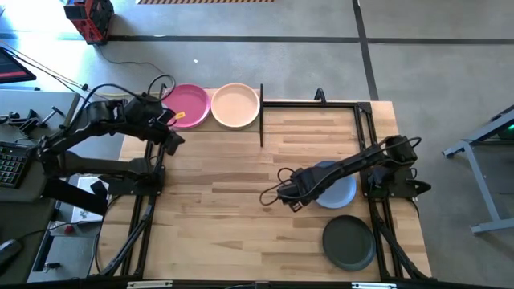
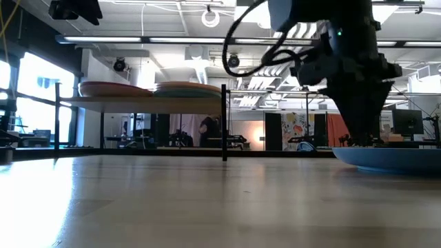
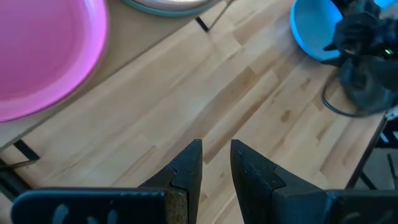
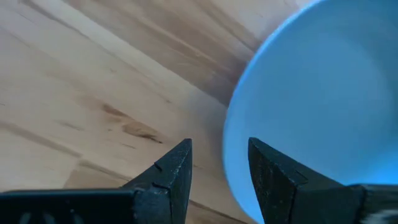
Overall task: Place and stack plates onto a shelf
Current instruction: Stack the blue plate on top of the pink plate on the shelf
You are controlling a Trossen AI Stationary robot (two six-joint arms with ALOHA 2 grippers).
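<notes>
You are looking at a partly done job: a magenta plate [image 1: 188, 104] and a beige plate [image 1: 235, 105] are sitting side by side on the shelf [image 1: 261, 108] at the far edge, while a blue plate [image 1: 341, 193] and a dark plate [image 1: 348, 242] are lying flat on the surface [image 1: 241, 217], still waiting to go up. The right gripper [image 4: 219, 163] is reaching low at the blue plate's rim with jaws parted and gripping nothing; the left gripper [image 3: 216, 163] is hanging beside the shelf, jaws slightly apart and empty. The blue plate is facing upward, and being round it is offering no long axis.
</notes>
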